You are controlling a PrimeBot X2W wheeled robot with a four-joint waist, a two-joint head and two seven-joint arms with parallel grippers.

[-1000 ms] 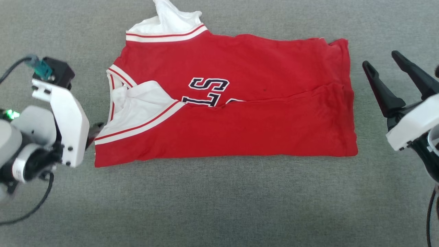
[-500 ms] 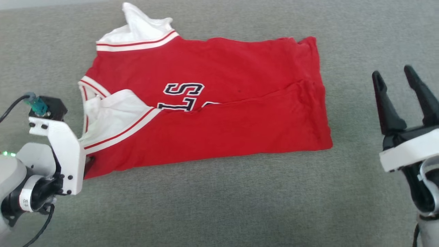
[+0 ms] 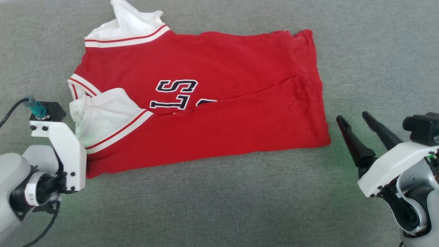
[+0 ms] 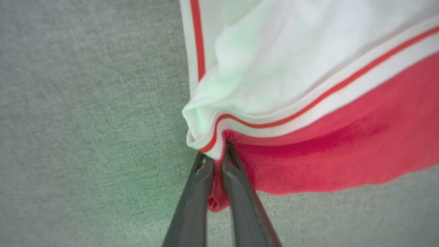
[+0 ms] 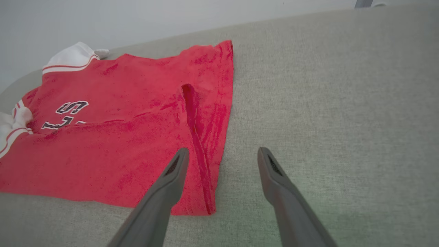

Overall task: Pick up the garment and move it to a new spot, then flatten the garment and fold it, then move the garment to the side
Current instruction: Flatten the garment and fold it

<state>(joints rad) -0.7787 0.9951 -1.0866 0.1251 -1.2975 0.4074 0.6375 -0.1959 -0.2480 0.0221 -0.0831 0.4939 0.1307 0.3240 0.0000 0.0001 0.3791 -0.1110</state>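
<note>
The garment (image 3: 219, 120), a red jersey with white sleeves and a black letter print, lies folded lengthwise on a grey fabric surface. One white sleeve (image 3: 106, 116) with striped trim rests on its left part. In the left wrist view my left gripper (image 4: 216, 152) is shut on the garment's near left corner (image 4: 219, 199), pinching red cloth just below the striped trim (image 4: 308, 103). In the head view a white wrist bracket (image 3: 65, 151) hides those fingers. My right gripper (image 3: 352, 116) stands open just right of the garment's near right corner (image 5: 202, 202), nothing between its fingers.
The grey fabric surface (image 3: 219, 212) stretches wide in front of and to the right of the garment. Its far edge (image 5: 308, 20) meets a pale wall in the right wrist view. A dark cable (image 3: 13, 106) loops off my left wrist.
The head camera has moved, shifting the whole picture. My left gripper slid down to the garment's near left corner. My right gripper dropped lower and tilted in toward the near right corner.
</note>
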